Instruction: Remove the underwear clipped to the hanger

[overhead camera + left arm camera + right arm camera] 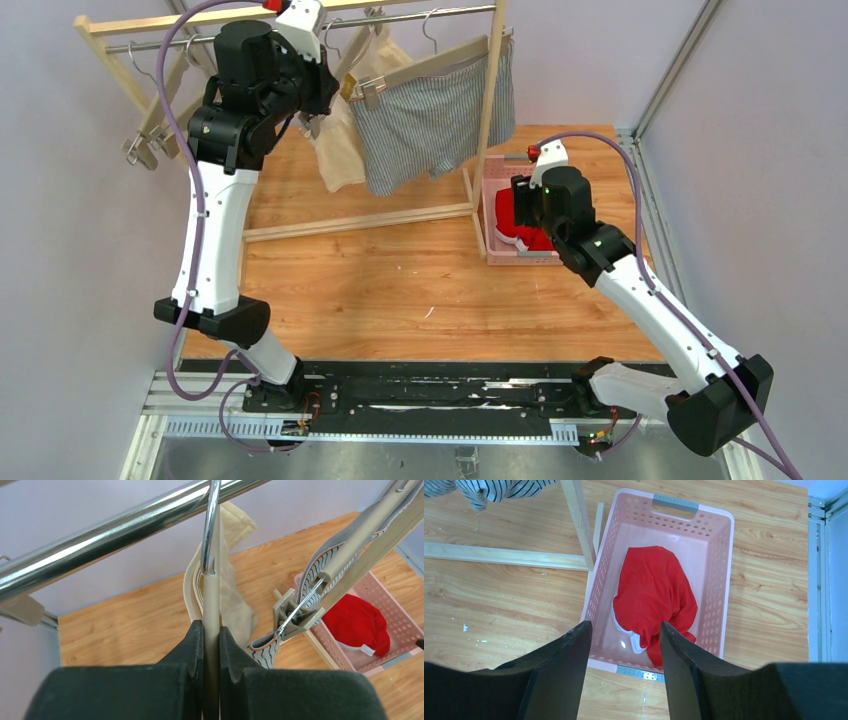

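The cream boxer shorts (338, 150) hang from a wooden hanger (211, 595) on the rack's metal rail (115, 527); they also show in the left wrist view (232, 595). My left gripper (211, 630) is shut on that hanger's bar, just below its hook. The pinstriped boxer shorts (430, 120) hang clipped to a second hanger (425, 65), whose clip (295, 615) shows to the right. The red boxer shorts (654, 597) lie crumpled in the pink basket (719, 575). My right gripper (624, 632) is open and empty above the basket's near end.
The wooden clothes rack (490, 110) stands at the back of the table, its base rail (355, 222) lying across the wood. Several empty hangers (150, 120) hang at the rack's left end. The pink basket (492, 225) sits just right of the rack's post.
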You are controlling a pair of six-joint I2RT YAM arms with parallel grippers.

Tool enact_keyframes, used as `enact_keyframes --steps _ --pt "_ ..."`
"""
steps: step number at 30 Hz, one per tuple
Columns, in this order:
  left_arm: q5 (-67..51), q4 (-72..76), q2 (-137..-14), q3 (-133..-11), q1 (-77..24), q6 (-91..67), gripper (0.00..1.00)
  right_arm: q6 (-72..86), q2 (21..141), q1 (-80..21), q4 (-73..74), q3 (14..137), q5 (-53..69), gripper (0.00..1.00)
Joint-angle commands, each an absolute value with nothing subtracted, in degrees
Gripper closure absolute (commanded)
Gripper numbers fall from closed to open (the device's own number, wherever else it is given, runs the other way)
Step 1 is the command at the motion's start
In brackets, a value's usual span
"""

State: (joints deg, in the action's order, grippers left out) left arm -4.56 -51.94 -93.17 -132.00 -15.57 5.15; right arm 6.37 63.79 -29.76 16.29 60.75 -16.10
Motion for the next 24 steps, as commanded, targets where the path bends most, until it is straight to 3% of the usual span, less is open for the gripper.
enact_keyframes --steps 1,19,24 --pt "-4.3 -51.8 -93.4 -131.9 -15.8 6.0 1.00 5.6 63.1 -30.7 14.8 60.0 -16.4 0.46" --pt "-0.4 -37.3 -84.5 -123.9 -15.8 6.5 1.00 5.3 63.1 -30.8 13.3 58.0 -14.5 0.46" --pt "0.2 -32.5 -79.6 -115.2 -15.8 6.4 1.00 5.3 63.5 -30.8 13.3 58.2 -14.2 0.46"
